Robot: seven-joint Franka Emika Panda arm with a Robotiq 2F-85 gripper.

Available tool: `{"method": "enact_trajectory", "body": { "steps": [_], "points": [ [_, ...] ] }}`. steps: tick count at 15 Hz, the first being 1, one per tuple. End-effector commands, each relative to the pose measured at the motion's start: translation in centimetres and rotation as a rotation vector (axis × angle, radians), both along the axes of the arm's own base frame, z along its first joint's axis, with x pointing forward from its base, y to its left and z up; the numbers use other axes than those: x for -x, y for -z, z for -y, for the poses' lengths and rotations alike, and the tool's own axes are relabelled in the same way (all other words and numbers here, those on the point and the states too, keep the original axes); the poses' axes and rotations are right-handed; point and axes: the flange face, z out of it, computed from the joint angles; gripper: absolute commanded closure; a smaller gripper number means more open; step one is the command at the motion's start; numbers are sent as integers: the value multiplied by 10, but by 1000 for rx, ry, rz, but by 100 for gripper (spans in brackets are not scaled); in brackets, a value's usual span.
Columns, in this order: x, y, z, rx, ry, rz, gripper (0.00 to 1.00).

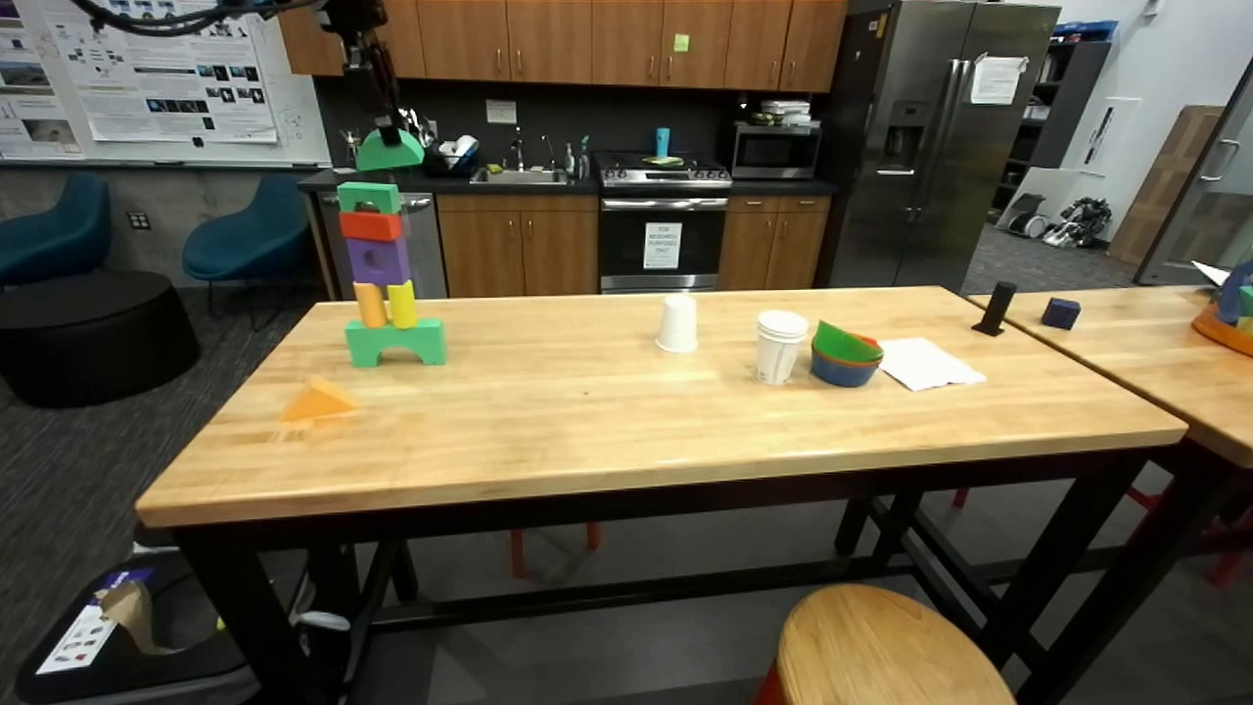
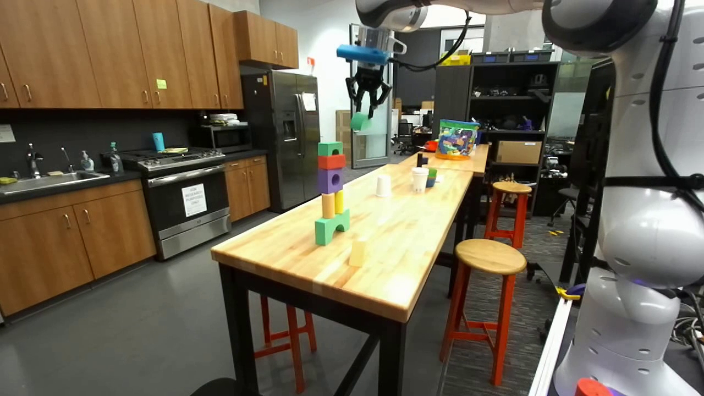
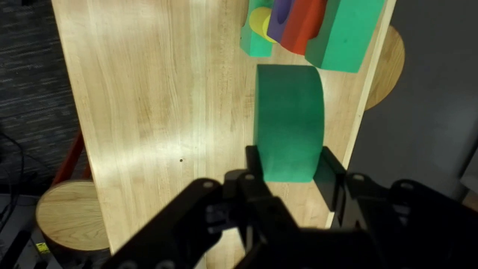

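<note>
Near the middle of the wrist view, a green half-round block is grasped between the fingers at its opposite sides, where a secure hold is best taken. It is judged light, firm and slightly slippery; a block tower is seen toward the upper right.
</note>
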Motion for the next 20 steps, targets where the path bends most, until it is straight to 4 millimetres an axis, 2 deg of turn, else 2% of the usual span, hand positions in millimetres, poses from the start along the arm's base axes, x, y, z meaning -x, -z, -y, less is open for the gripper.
{"method": "enact_trajectory", "body": {
  "steps": [1,6,9,10,11,17,18,20],
  "points": [
    [-16,-11,-16,26,66,11,86],
    [-25,-17,-42,67,82,19,86],
    [-31,-24,-46,30,104,69,86],
    [-26,-15,-45,50,76,42,86],
    [-27,-15,-45,49,76,44,61],
    [-28,-12,-45,50,77,38,61],
    [-28,-12,-45,50,77,38,86],
    [-29,-10,-47,20,91,43,86]
  ]
}}
